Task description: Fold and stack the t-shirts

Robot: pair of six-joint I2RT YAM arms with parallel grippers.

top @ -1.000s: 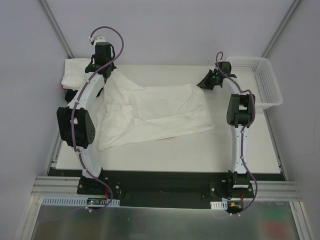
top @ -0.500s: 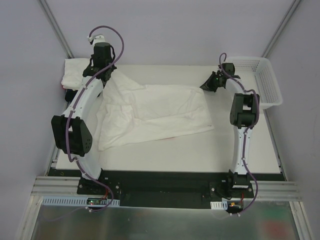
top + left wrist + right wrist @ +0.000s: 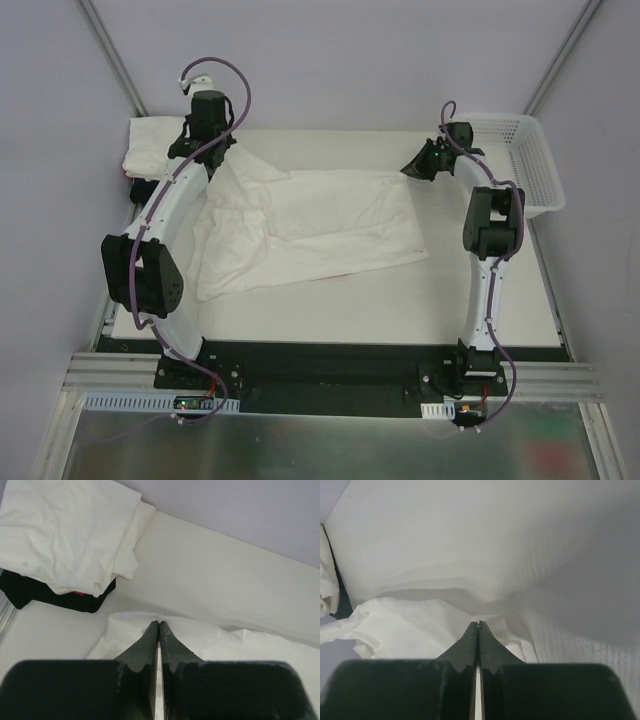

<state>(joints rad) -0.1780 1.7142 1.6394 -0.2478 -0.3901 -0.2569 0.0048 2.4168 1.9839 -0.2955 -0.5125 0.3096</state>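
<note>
Shifted up, left gripper (image 3: 159, 623) and right gripper (image 3: 478, 624) pinch t-shirt (image 3: 320, 215) corners.

White shirts (image 3: 65, 535) are covering most of the black shirt (image 3: 30, 592); the red one (image 3: 77, 593) is showing only a sliver. The left arm (image 3: 175, 195) is hiding part of the spread shirt (image 3: 330, 215).

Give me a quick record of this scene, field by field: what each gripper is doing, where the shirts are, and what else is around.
left gripper: shut, pinching the far left edge of the spread white t-shirt
right gripper: shut, pinching that shirt's far right corner
shirt state: rumpled across the table, not yet folded
folded stack: far left corner, white on top, black shirt beneath, red sliver between
basket: white mesh, far right corner
</note>
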